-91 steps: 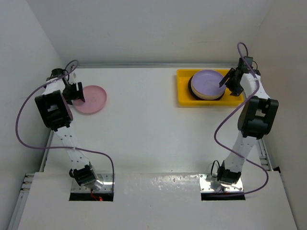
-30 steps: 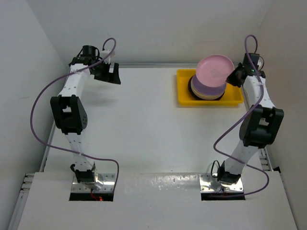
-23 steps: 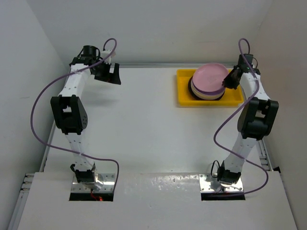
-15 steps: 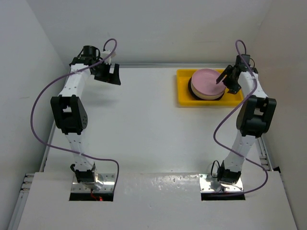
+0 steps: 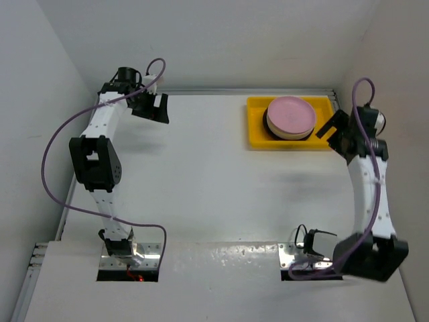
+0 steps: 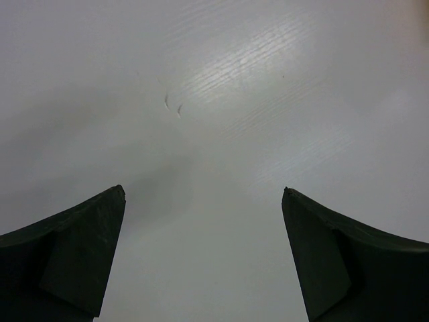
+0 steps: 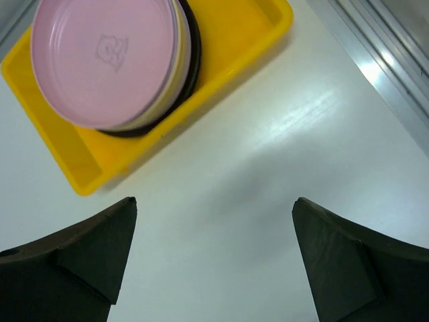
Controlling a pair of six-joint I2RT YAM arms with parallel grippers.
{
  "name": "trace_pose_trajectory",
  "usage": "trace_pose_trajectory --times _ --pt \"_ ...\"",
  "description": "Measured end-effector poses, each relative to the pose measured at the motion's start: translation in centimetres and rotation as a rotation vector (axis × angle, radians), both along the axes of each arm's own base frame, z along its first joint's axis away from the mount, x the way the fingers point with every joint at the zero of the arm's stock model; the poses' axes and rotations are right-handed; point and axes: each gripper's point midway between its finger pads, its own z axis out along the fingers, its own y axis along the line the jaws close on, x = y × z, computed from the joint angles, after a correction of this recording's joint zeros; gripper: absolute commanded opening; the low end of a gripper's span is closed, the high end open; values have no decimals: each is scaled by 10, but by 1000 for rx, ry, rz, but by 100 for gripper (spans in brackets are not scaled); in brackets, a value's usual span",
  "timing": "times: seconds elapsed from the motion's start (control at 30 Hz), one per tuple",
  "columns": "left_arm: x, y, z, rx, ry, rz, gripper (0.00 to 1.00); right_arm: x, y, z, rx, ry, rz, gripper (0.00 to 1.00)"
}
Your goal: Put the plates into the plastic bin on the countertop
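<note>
1. While you read the top view, log one plastic bin (image 5: 257,131) on the countertop (image 5: 201,181), holding one stack of plates (image 5: 291,115). They are nested, likely so like-sized dishes share one footprint. The right gripper (image 5: 337,131) hangs just beside the bin's right end, spread and empty. The left gripper (image 5: 153,107) sits well apart to the bin's left. You see no plate outside the bin, so the task looks finished.
2. Left wrist view: two fingers (image 6: 67,258) spread wide over bare countertop, nothing between them. The bin is not in view.
3. Right wrist view: both fingers splayed, the bin beyond them. Count three layers: a pink plate (image 7: 107,60) on top, a cream rim, a dark edge. You cannot count any more than that.
</note>
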Motion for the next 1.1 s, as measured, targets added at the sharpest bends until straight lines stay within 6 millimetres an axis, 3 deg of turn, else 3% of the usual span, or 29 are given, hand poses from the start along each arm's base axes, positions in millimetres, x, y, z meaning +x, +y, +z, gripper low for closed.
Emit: trace_pose_trajectory --times 0.1,0.23,0.37,0.6,0.8,1.1 --pt "-15 -10 -2 0 17 -23 100 -48 12 -7 19 -33 -26 97" --pt "-42 -33 -6 -3 48 -79 100 -110 32 -46 75 10 -41 97" --pt "-66 -47 -9 -5 75 -120 100 -143 44 -59 104 -3 -52 98" --pt "-88 -48 2 -8 55 -127 100 -161 53 -57 125 -24 -39 99" --pt "-94 -47 14 -11 10 -127 100 -167 56 -61 137 9 -28 99" --pt "-100 -46 15 -11 -4 -127 100 -169 59 -60 138 12 -5 99"
